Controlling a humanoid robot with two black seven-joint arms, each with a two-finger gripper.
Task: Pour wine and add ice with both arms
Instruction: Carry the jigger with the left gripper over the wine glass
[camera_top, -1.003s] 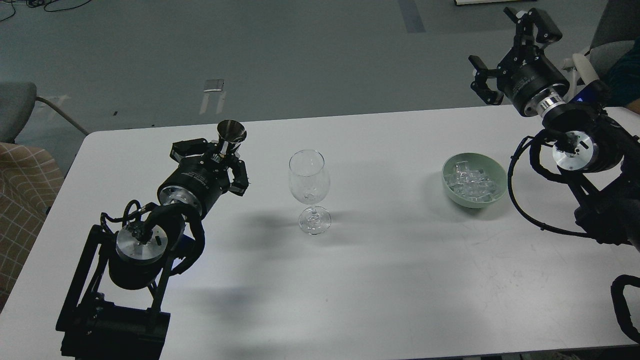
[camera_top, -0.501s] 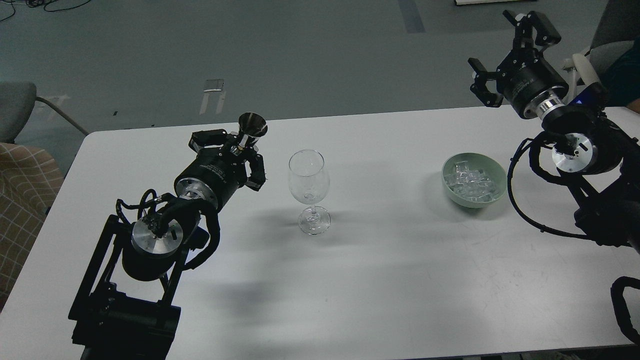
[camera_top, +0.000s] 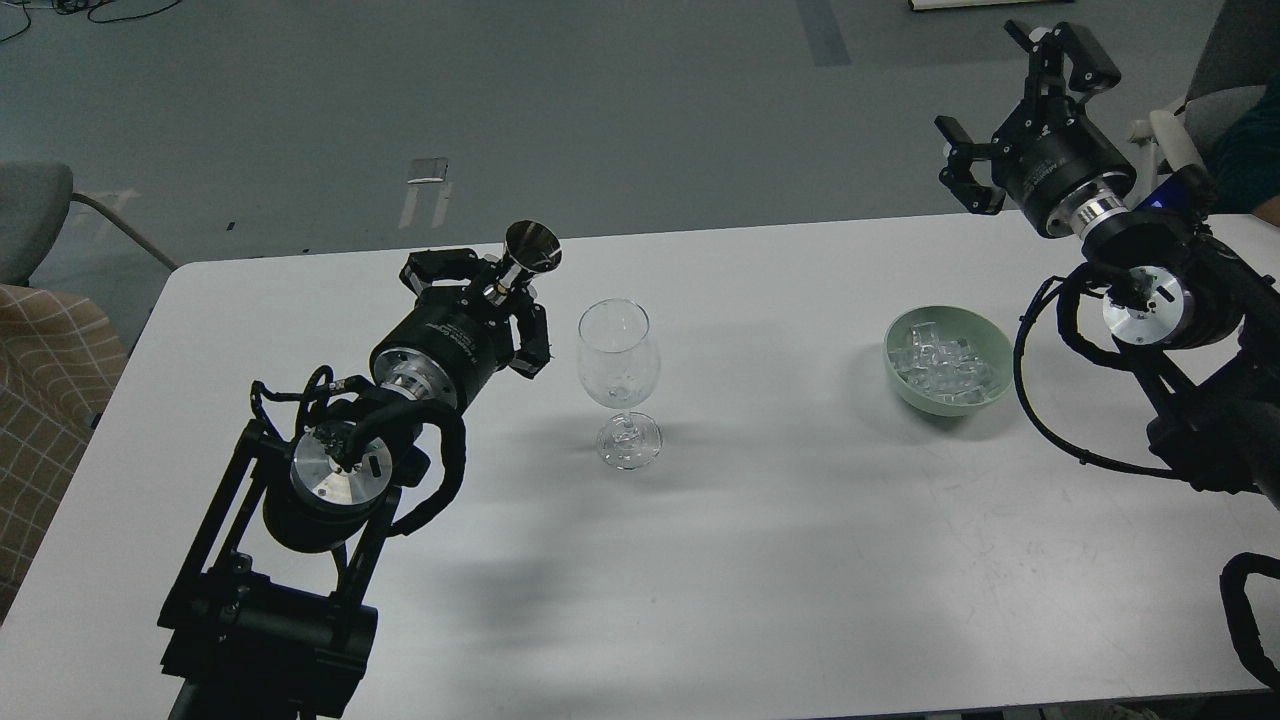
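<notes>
A clear stemmed wine glass (camera_top: 618, 380) stands upright and empty at the middle of the white table (camera_top: 760, 540). My left gripper (camera_top: 495, 290) is shut on a small metal measuring cup (camera_top: 530, 248), held above the table just left of the glass rim. A pale green bowl (camera_top: 960, 400) at the right holds a heap of clear ice cubes (camera_top: 940, 365). My right gripper (camera_top: 1020, 110) is open and empty, raised above the table's far right edge, beyond the bowl.
A grey chair (camera_top: 35, 215) and a checked cushion (camera_top: 45, 400) stand off the table's left end. A person's arm in teal (camera_top: 1245, 150) is at the far right. Grey floor lies behind the table.
My left gripper has carried the metal cup to the right and slightly up, closer to the wine glass. The right arm has barely shifted.
</notes>
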